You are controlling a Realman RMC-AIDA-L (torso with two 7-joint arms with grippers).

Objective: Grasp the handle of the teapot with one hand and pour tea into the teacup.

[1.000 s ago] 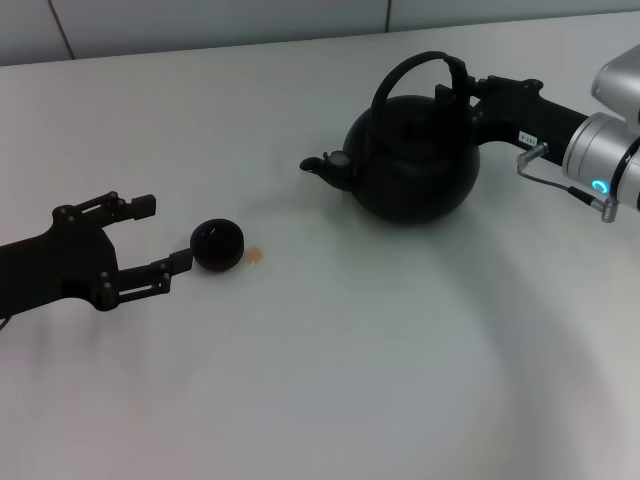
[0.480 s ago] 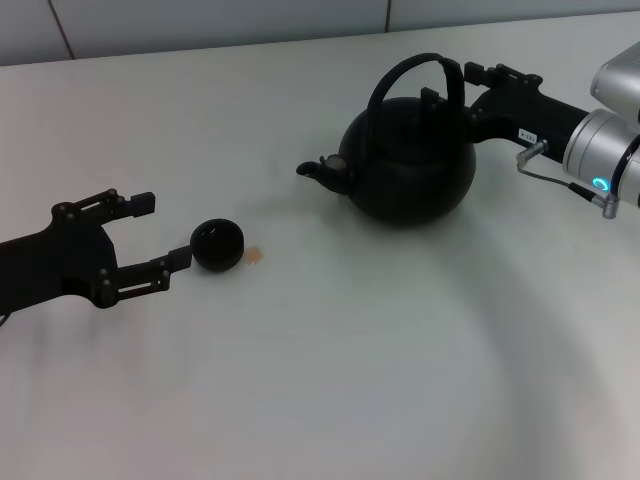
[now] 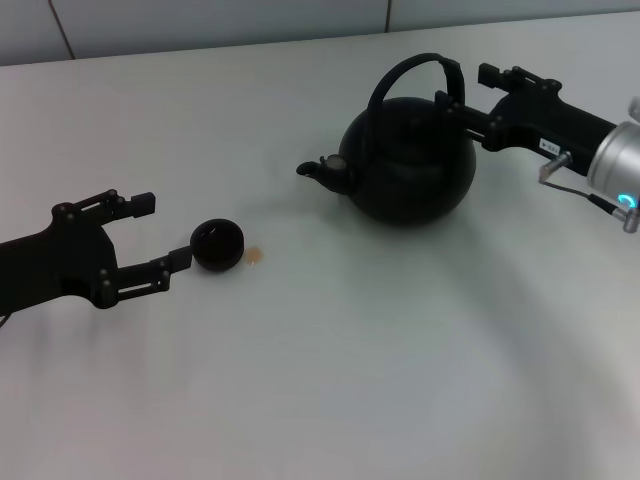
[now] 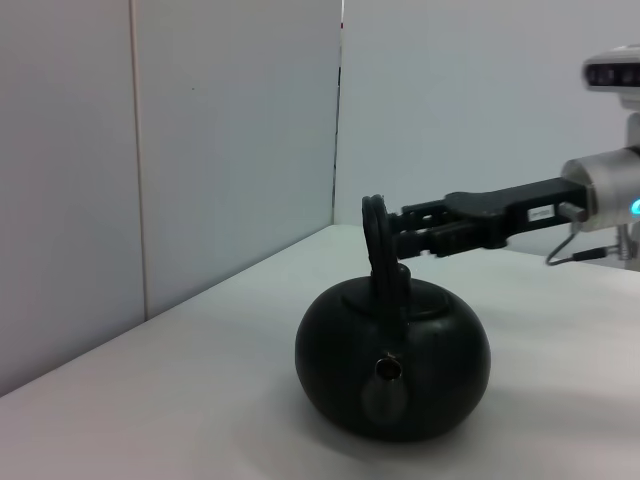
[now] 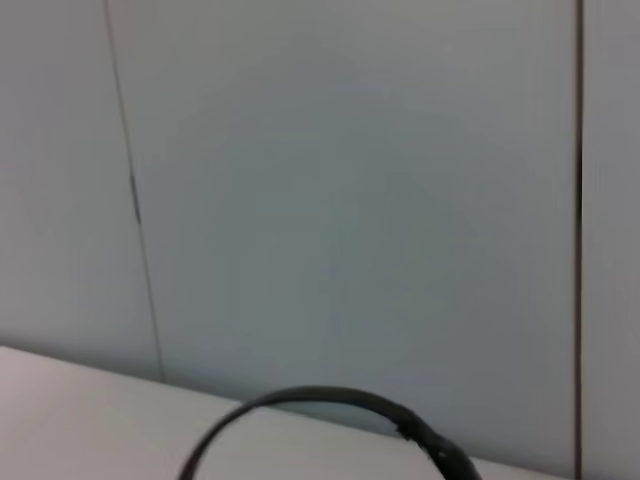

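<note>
The black teapot (image 3: 405, 170) stands upright on the white table (image 3: 330, 380), spout pointing toward the left arm; it also shows in the middle of the left wrist view (image 4: 392, 358). Its arched handle (image 3: 410, 62) rises over the lid, and part of its arc shows in the right wrist view (image 5: 320, 400). My right gripper (image 3: 465, 88) is open just right of the handle, its fingertips beside the handle's right end with nothing held. The small dark teacup (image 3: 217, 245) sits at the left. My left gripper (image 3: 163, 232) is open beside it, its lower fingertip almost touching the cup. A small amber tea spot (image 3: 255, 257) lies right of the cup.
A grey panelled wall (image 3: 200, 20) runs along the table's far edge. Bare white tabletop stretches between the cup and the teapot and across the whole front.
My right gripper has opened off the handle and drawn back to the right. The teapot has shifted slightly and now stands still. The left arm and cup have not moved.
</note>
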